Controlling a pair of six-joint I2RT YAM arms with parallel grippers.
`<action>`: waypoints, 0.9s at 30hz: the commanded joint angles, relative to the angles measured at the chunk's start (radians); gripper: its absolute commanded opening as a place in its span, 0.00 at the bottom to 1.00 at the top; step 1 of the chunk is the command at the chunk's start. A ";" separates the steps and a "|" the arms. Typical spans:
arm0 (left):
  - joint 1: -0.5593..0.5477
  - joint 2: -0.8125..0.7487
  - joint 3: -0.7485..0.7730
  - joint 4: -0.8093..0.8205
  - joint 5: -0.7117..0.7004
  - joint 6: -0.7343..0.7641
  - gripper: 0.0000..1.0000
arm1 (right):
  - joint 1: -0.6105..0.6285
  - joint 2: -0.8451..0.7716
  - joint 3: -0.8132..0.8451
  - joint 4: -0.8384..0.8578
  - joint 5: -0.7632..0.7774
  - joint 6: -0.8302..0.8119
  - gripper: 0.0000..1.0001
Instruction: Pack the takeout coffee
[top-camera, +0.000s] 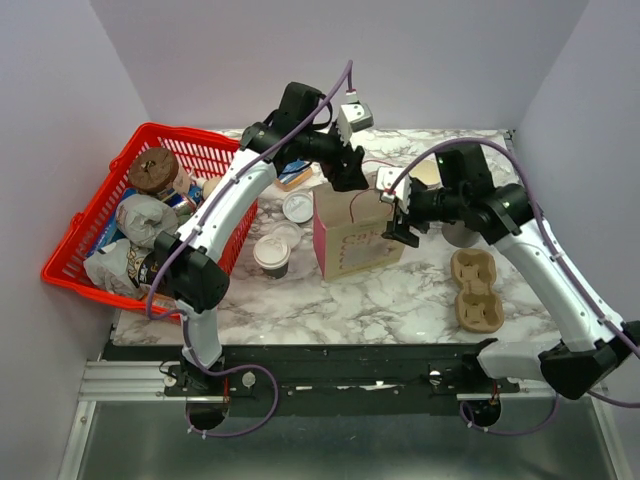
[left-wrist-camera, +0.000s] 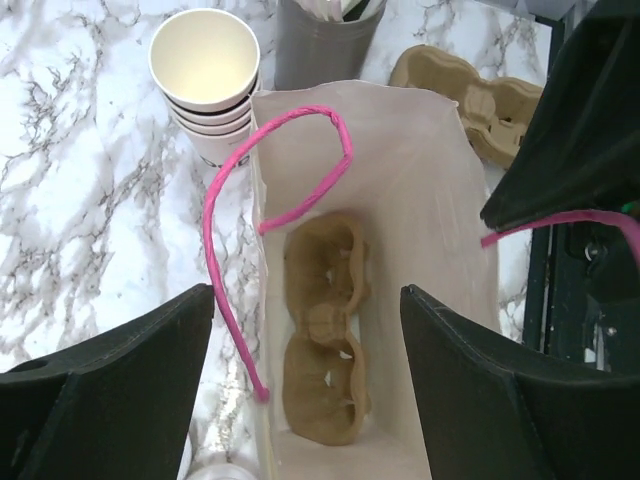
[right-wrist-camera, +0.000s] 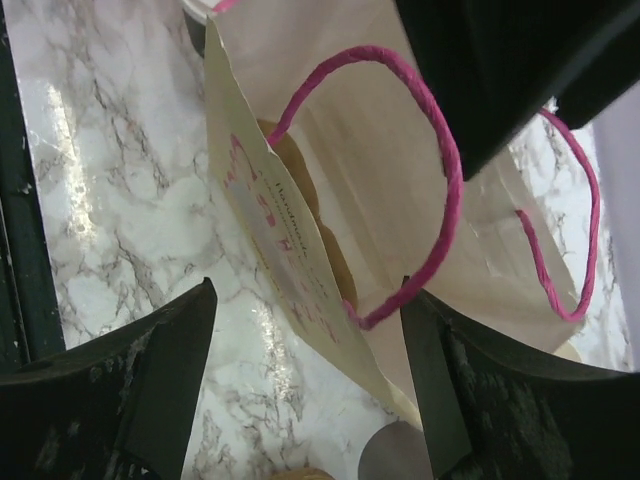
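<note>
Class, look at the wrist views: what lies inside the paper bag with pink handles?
A brown pulp cup carrier lies flat at the bottom of the paper bag, both wells empty. The bag floor beneath it is covered and cannot be seen.

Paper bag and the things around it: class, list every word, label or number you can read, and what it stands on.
No text reads for certain.
Paper bag: pink lettering on its outer face, too oblique and blurred to read.
Packets in the red basket: print too small to read.
Stack of cups: dark bands only, no words.
</note>
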 joint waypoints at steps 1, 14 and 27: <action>0.007 0.061 0.051 -0.046 0.050 0.022 0.76 | -0.005 0.037 0.025 -0.061 -0.062 -0.153 0.75; 0.007 0.121 0.178 -0.215 0.062 0.099 0.27 | -0.005 0.139 0.118 -0.121 -0.104 -0.231 0.08; 0.019 0.055 0.350 -0.103 0.028 0.015 0.00 | -0.005 0.145 0.440 -0.145 -0.111 -0.148 0.00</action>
